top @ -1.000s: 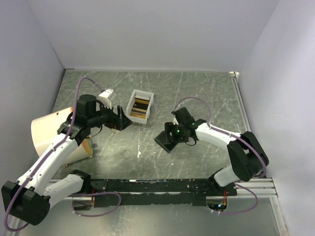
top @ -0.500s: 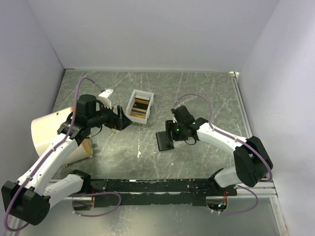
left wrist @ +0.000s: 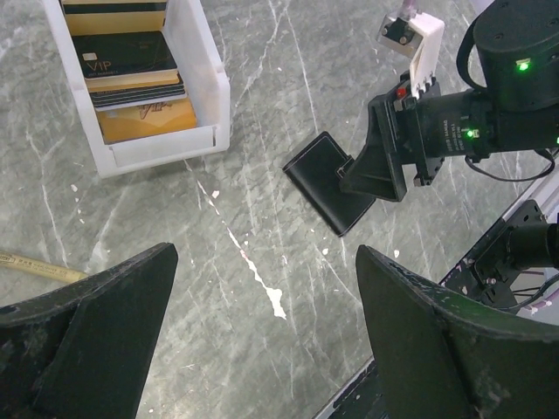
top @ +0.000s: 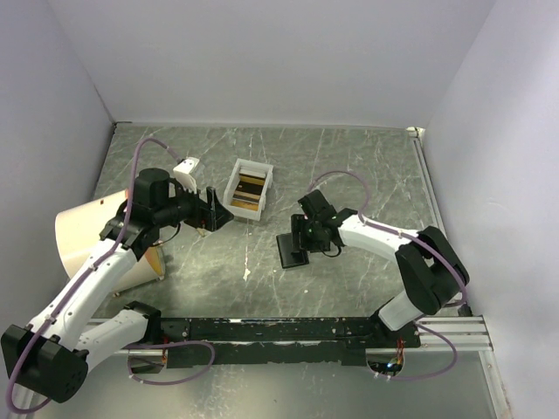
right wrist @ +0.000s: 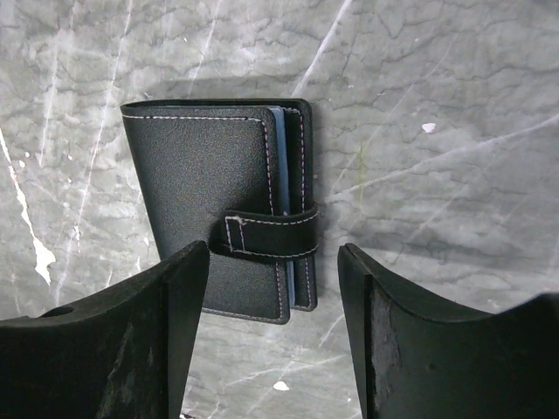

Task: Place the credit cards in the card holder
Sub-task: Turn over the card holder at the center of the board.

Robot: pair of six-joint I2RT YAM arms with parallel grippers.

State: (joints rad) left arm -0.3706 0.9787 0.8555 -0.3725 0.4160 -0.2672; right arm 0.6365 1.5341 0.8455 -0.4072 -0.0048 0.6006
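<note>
**Opening the closed card holder before any card is moving**

We are looking at the card holder point(right wrist: 223, 205) lying flat on the grey marbled table point(top: 349, 166), near the middle and well apart from the white box point(left wrist: 210, 83). It is folded shut, black side up, with its strap buttoned across the open edge and a sliver of blue lining showing there.

The right gripper point(right wrist: 272, 288) is hovering directly over it with fingers spread wide and gripping nothing. The left gripper point(left wrist: 266, 262) is likewise spread and empty, hanging just beside the box.

We are judging the step in hand to be unfastening and unfolding the holder. To do it well, we are thinking one finger should be catching the strap's free end rather than the whole cover. The lift should be staying low so the light wallet is not sliding or flipping. The other arm could be pinning the cover while the strap is coming free. We are expecting the holder to skate easily on this smooth surface.

Counting now:
- One card holder.
- One white box.
- The credit cards point(left wrist: 127, 57) are stacked overlapping inside the box. We are making out at least three faces, gold-tan and dark, but we cannot tell the exact number.
- Two grippers.
</note>
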